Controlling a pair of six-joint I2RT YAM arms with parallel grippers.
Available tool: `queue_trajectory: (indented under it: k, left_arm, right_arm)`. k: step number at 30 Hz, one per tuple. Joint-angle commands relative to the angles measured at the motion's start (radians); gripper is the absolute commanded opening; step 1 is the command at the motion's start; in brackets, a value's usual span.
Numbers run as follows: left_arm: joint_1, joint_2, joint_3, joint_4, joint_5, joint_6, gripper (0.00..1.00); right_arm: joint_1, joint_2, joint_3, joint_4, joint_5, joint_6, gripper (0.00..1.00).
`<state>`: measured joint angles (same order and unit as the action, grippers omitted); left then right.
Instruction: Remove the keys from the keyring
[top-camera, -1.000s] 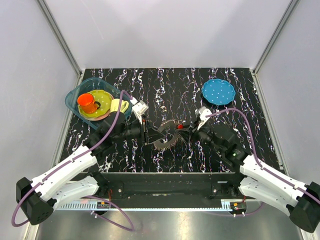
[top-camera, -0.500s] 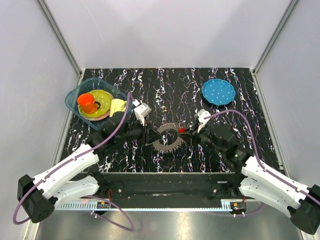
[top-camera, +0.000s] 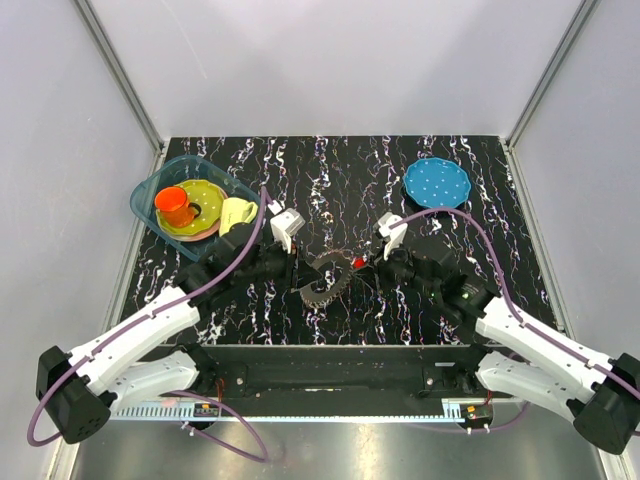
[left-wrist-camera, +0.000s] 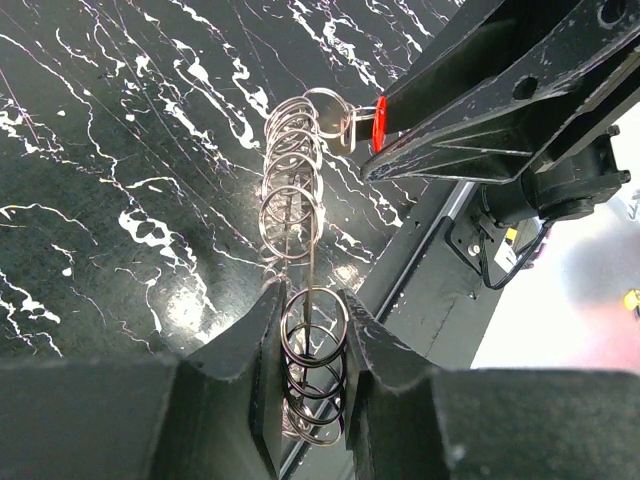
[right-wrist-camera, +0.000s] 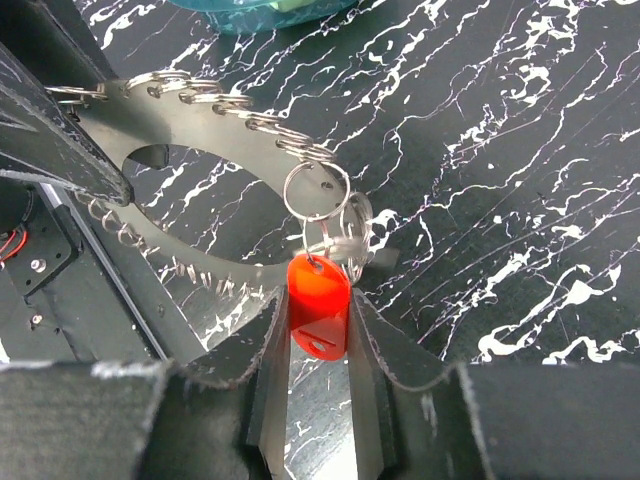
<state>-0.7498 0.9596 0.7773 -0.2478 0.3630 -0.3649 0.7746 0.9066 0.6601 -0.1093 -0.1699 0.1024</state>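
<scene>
The keyring (top-camera: 325, 277) is a dark grey loop fringed with many small split rings, held up off the table between my two grippers and tilted on edge. My left gripper (top-camera: 297, 271) is shut on its left rim; in the left wrist view (left-wrist-camera: 308, 322) the jaws pinch the rim's split rings (left-wrist-camera: 290, 215). The one key I make out is a small red tag (top-camera: 357, 262) on the ring's right side. My right gripper (top-camera: 369, 259) is shut on it; in the right wrist view the tag (right-wrist-camera: 318, 290) sits between the jaws, hanging from a split ring on the keyring (right-wrist-camera: 200, 195).
A teal bin (top-camera: 148, 190) at the far left holds an orange cup (top-camera: 175, 205) and yellow dishes. A blue dotted plate (top-camera: 437, 183) lies at the far right. The black frame rail (top-camera: 320, 362) runs along the table's near edge.
The keyring has turned from lying flatter to standing more on edge and shifted slightly left. My right gripper with the red tag has moved down a little. The left gripper keeps its hold.
</scene>
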Motion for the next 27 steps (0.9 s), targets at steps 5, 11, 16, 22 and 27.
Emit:
queue_trajectory:
  k: [5,11,16,22,27]
  left_arm:
    - [0.003,-0.061,0.008,0.061,-0.021,0.014,0.00]
    - [0.003,-0.088,-0.022,0.059,-0.050,-0.019,0.21]
    - [0.003,-0.145,-0.042,0.059,-0.076,-0.014,0.42]
    - [0.003,-0.182,0.003,0.009,-0.124,0.047,0.57]
    - [0.003,-0.137,0.066,0.007,-0.027,0.124,0.59]
  right_arm:
    - [0.003,-0.063,-0.024,0.080,0.006,0.011,0.00]
    - [0.003,-0.136,-0.063,0.177,0.007,-0.065,0.00]
    - [0.003,-0.153,-0.037,0.171,-0.009,-0.176,0.00]
    - [0.003,-0.155,0.010,0.122,-0.029,-0.227,0.00]
    - [0.002,-0.192,0.001,0.141,-0.124,-0.224,0.00]
